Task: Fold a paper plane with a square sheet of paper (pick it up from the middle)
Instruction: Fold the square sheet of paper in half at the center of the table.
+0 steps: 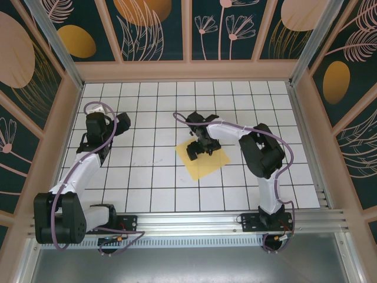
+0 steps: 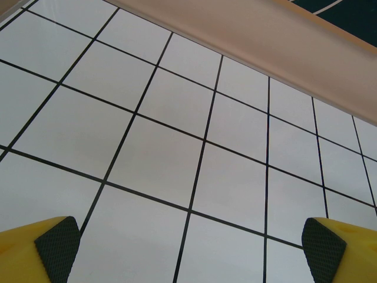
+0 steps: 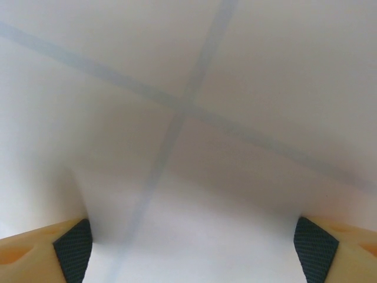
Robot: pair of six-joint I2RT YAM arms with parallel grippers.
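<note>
Black-padded fingers of the right gripper stand wide apart in the wrist view, nothing pinched between them, close above a pale surface with blurred grid lines showing through, most likely the sheet itself. Seen from above, the pale-yellow sheet lies flat on the table, turned like a diamond with one corner toward the arm bases; being square, it has no long axis, only two equal diagonals. The right gripper points straight down over the sheet, just beyond its middle toward the far corner; whether the pads already touch paper cannot be told. The left gripper hangs well to the left of the sheet and slightly beyond it, its jaws fully spread over bare tiles and holding nothing. With the sheet directly beneath the right gripper, the pick from the middle looks to fall to that arm: a small drop and a pinch that gathers paper between the pads
</note>
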